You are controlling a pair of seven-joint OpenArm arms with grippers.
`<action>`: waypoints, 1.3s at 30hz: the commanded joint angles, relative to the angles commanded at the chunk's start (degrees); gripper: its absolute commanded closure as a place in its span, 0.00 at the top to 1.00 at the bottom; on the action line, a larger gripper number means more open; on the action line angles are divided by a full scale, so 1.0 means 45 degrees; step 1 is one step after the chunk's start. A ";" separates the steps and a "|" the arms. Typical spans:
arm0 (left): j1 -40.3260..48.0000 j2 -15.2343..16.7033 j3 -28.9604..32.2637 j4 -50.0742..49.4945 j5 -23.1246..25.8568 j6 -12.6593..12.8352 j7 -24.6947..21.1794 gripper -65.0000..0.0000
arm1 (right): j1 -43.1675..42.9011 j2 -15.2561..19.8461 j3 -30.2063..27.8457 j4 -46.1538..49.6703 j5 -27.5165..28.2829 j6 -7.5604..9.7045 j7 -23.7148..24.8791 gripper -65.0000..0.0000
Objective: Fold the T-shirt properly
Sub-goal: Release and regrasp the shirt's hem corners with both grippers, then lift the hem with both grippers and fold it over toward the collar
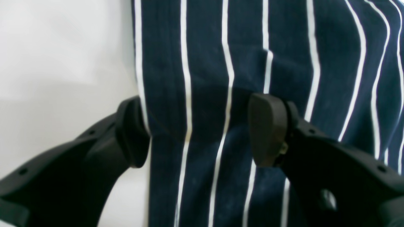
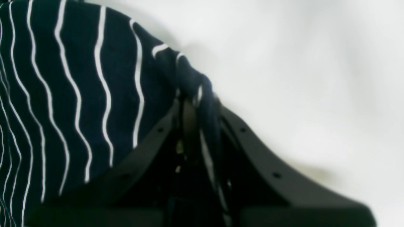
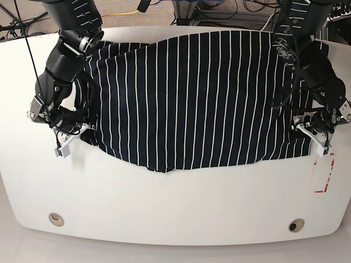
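Dark navy soft fabric T-shirt with thin white stripes (image 3: 192, 98) lies spread across the white oval table (image 3: 175, 208), reaching from the left arm's side to the right arm's side, its near edge sagging to a low point left of centre. Right gripper (image 2: 197, 97), at the scene's left edge of the cloth, is clamped on a bunched corner of the T-shirt; a fold runs between its black fingers (image 2: 252, 148). Left gripper (image 1: 199, 129), at the scene's right, has its jaws spread wide over the striped cloth's edge; whether the pads (image 1: 265, 129) touch the fabric is hard to judge. Red-and-white marking (image 3: 322, 172) sits near that gripper.
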 joint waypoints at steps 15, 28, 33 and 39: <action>-0.0332 0.0332 0.0957 0.0293 -0.0020 0.0000 0.0000 0.00 | 0.0000 0.0020 0.0000 0.0410 0.0000 0.0000 -0.0430 0.00; -0.0313 0.0352 0.1231 0.5197 -0.0020 0.0000 0.2071 0.00 | 0.0137 0.0117 -0.0039 0.4298 0.0000 0.0000 -0.2462 0.00; -0.0938 0.0371 0.1407 0.6271 -0.0020 0.0000 0.2794 0.00 | 0.1153 0.0469 -0.0449 0.4298 0.0000 0.0000 -0.2774 0.00; -0.2305 0.0371 0.1465 0.7775 -0.0020 0.0000 0.4005 0.00 | 0.2989 0.1055 -0.1524 0.4317 0.0020 0.0000 -0.3009 0.00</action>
